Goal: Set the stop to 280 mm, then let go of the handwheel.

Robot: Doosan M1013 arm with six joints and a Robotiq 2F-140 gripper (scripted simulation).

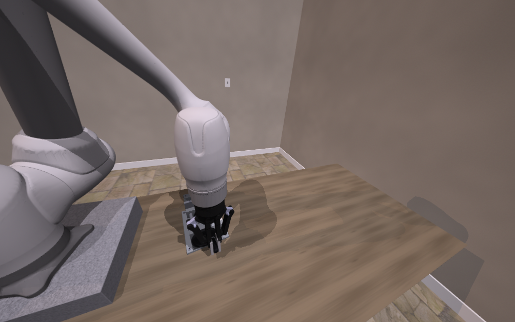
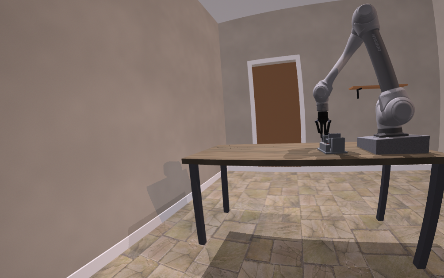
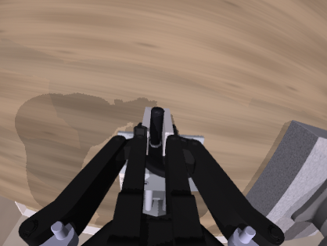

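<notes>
My gripper point(image 1: 215, 246) point(image 2: 322, 135) point(image 3: 156, 117) points down and is shut on the black crank handle point(image 3: 157, 117) of the handwheel, with a light fingertip pad on each side of it. The handwheel point(image 1: 198, 240) point(image 3: 155, 166) is a black disc lying low under the fingers, partly covered by them. It belongs to a grey stop device with a light base plate point(image 1: 188, 247) point(image 3: 199, 139); the device's upright grey blocks point(image 2: 338, 144) show in the exterior view. The scale and the stop's reading are hidden or too small to read.
The device stands on the wooden table point(image 1: 303, 242) point(image 2: 255, 154) point(image 3: 219, 59). The arm's speckled grey pedestal point(image 1: 114, 242) point(image 2: 392, 145) point(image 3: 274, 168) is beside the device. A brown door point(image 2: 278, 104) and an orange shelf point(image 2: 369, 87) are behind the table.
</notes>
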